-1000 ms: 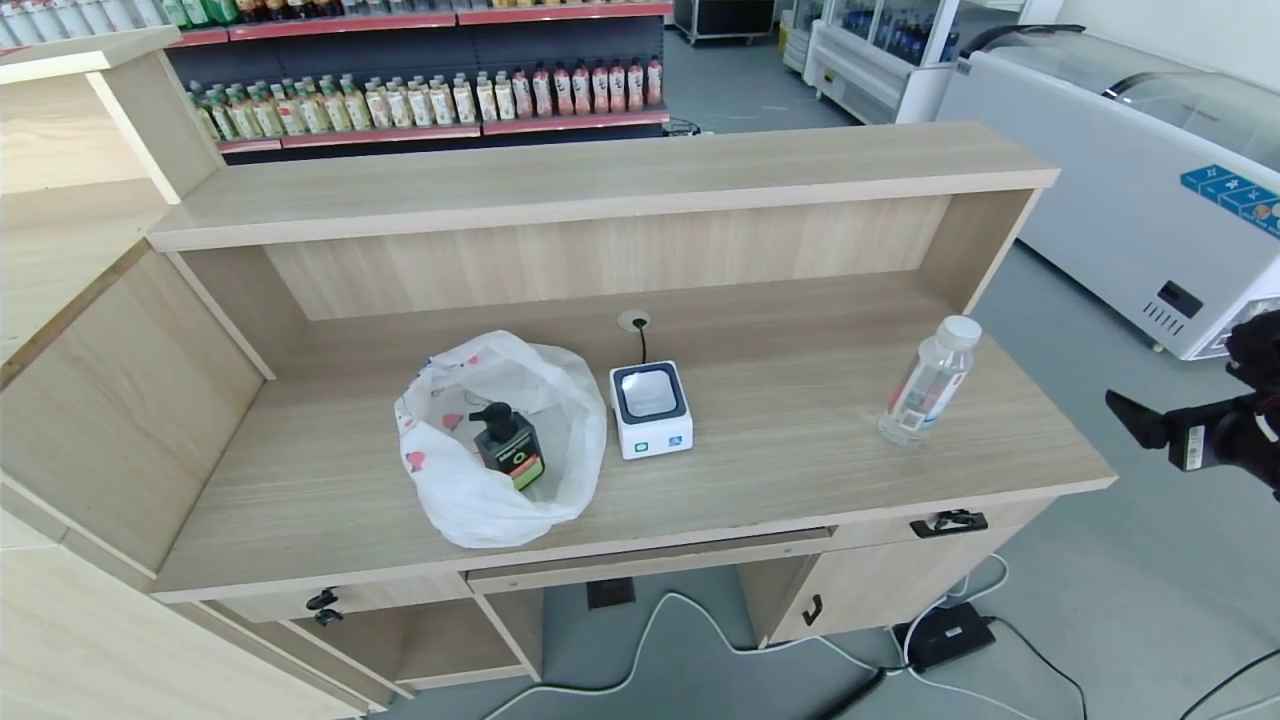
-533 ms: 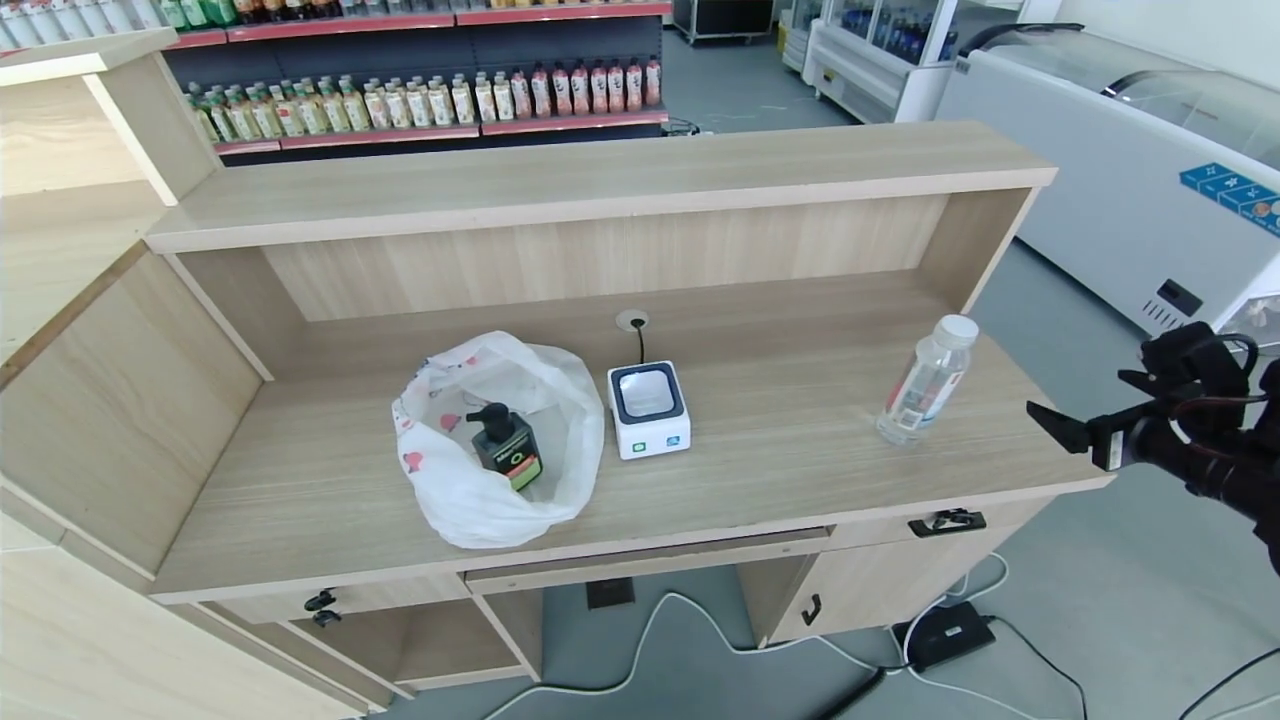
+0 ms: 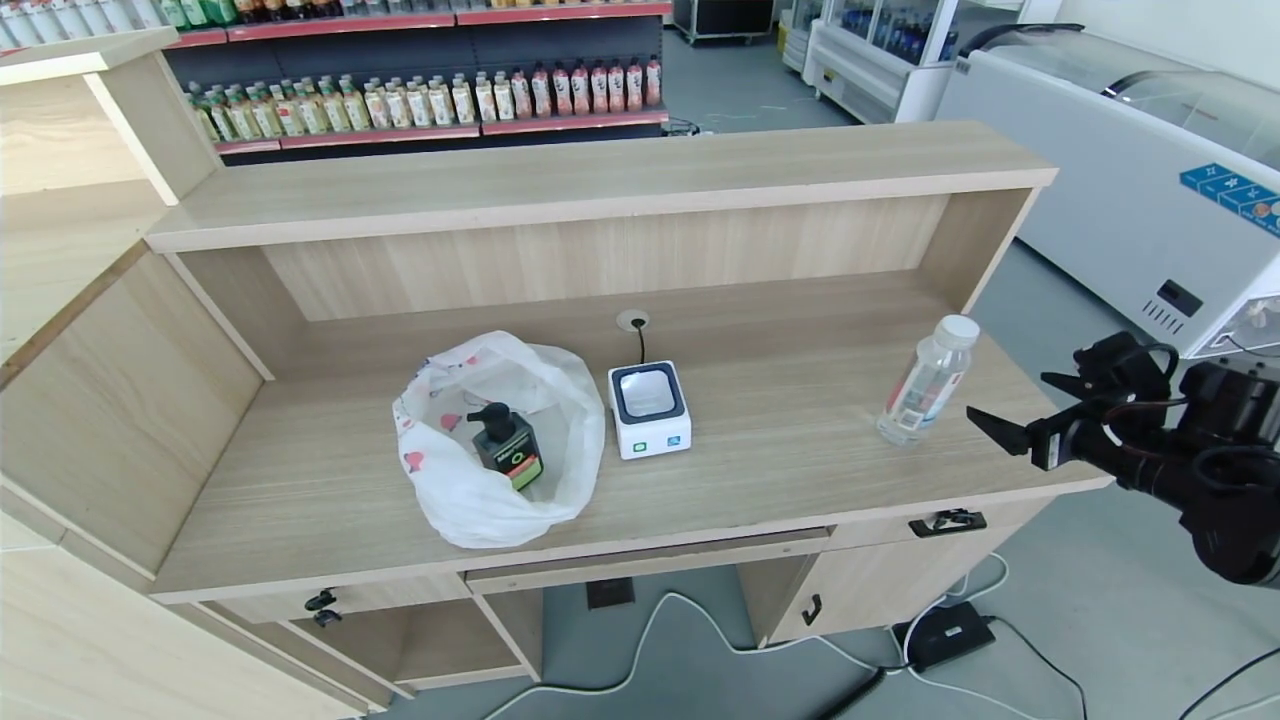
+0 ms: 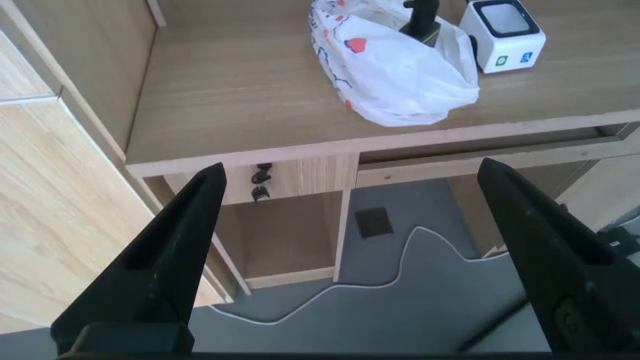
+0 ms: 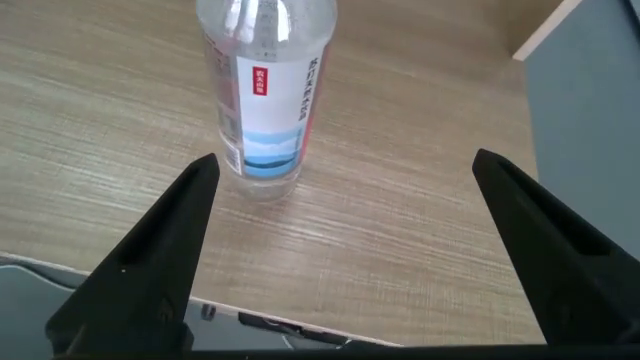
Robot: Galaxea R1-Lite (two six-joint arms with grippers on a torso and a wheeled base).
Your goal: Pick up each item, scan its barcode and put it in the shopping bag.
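A clear water bottle (image 3: 927,381) with a white cap stands upright near the counter's right end; it appears close up as the bottle (image 5: 264,92) in the right wrist view. My right gripper (image 3: 1030,408) is open just to the right of it, over the counter's right edge, fingers spread wide (image 5: 340,265). A white shopping bag (image 3: 497,433) with red prints lies open at the counter's middle left, with a dark pump bottle (image 3: 507,446) inside. The white barcode scanner (image 3: 649,408) sits beside the bag. My left gripper (image 4: 360,265) is open, high before the counter's front, facing the bag (image 4: 395,65).
The counter (image 3: 760,440) has a raised back shelf (image 3: 600,180) and side walls. Drawers and cables lie below its front edge. Store shelves of drinks and freezers stand behind.
My right gripper has moved left toward the water bottle, from beyond the counter's right end to just beside the bottle. Nothing on the counter has moved.
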